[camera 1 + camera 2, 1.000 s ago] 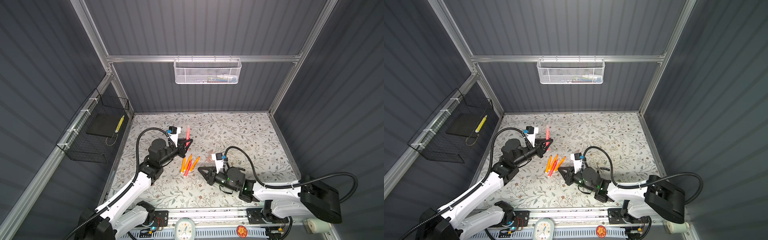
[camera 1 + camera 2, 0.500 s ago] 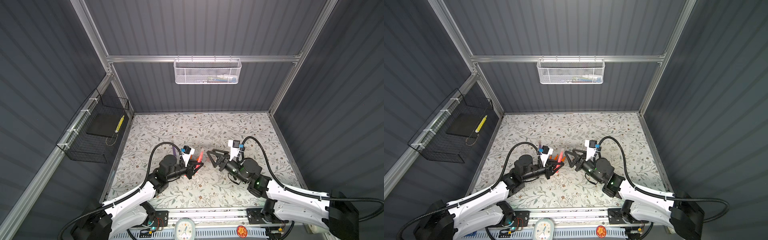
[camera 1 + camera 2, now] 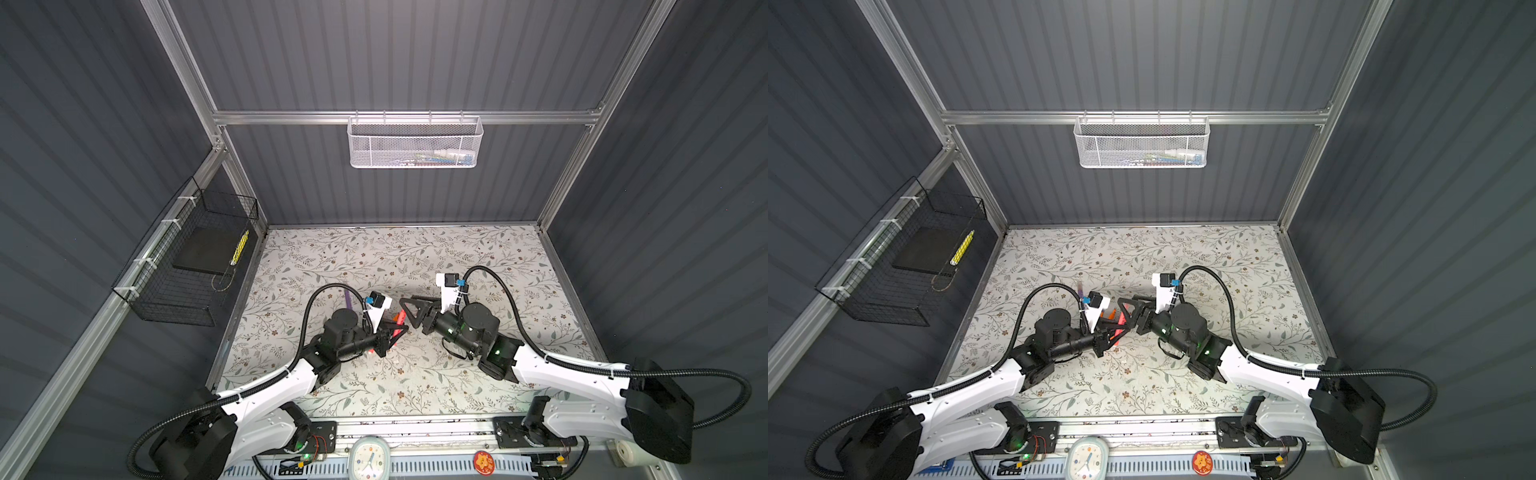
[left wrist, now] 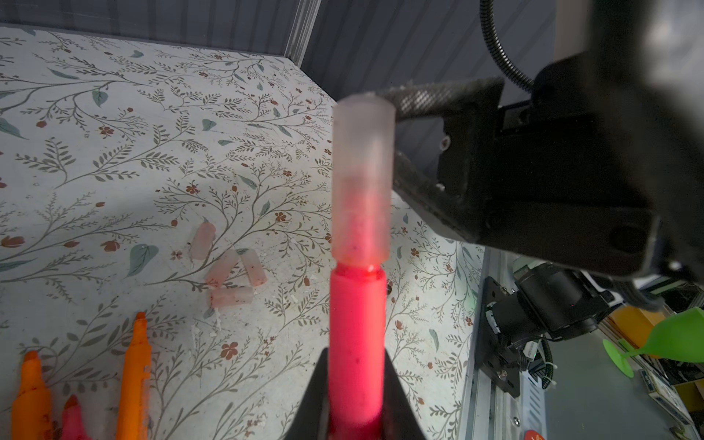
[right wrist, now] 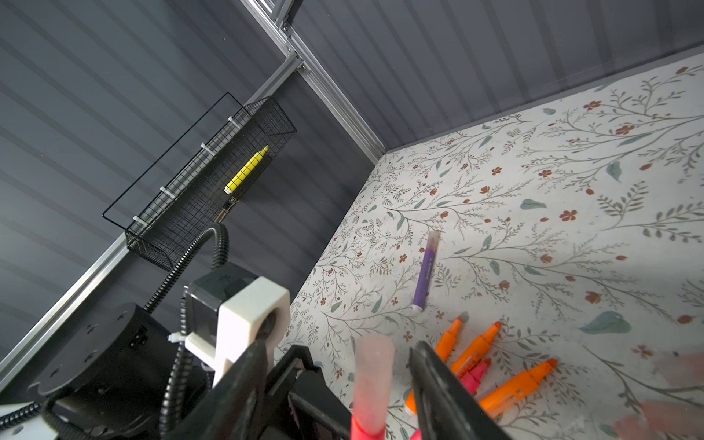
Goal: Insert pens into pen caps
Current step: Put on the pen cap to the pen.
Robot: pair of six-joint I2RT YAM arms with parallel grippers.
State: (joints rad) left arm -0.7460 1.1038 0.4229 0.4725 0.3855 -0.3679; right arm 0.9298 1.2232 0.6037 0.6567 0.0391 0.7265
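Note:
A pink-red pen (image 4: 356, 343) is clamped in my left gripper (image 4: 356, 354), which is shut on its barrel. A translucent pale pen cap (image 4: 362, 183) sits over the pen's tip. My right gripper (image 5: 340, 344) is open, one finger on each side of that cap (image 5: 373, 373) with a gap on both sides. Both grippers meet above mid-table in both top views, left (image 3: 395, 328) and right (image 3: 409, 309). Several loose pen caps (image 4: 223, 268) lie on the mat. Orange pens (image 5: 476, 350) and a pink one (image 5: 474, 377) lie together. A purple pen (image 5: 424, 278) wears a cap.
A black wire basket (image 3: 187, 266) hangs on the left wall with a yellow marker (image 5: 245, 175) in it. A white mesh basket (image 3: 415, 143) hangs on the back wall. The floral mat (image 3: 478, 249) runs to the walls, and a metal rail (image 3: 415, 428) borders its front edge.
My left arm brought the pink-red pen from the back left to mid-table. My right arm rose from the mat to meet it, and its open jaws have come in around the cap on the pen.

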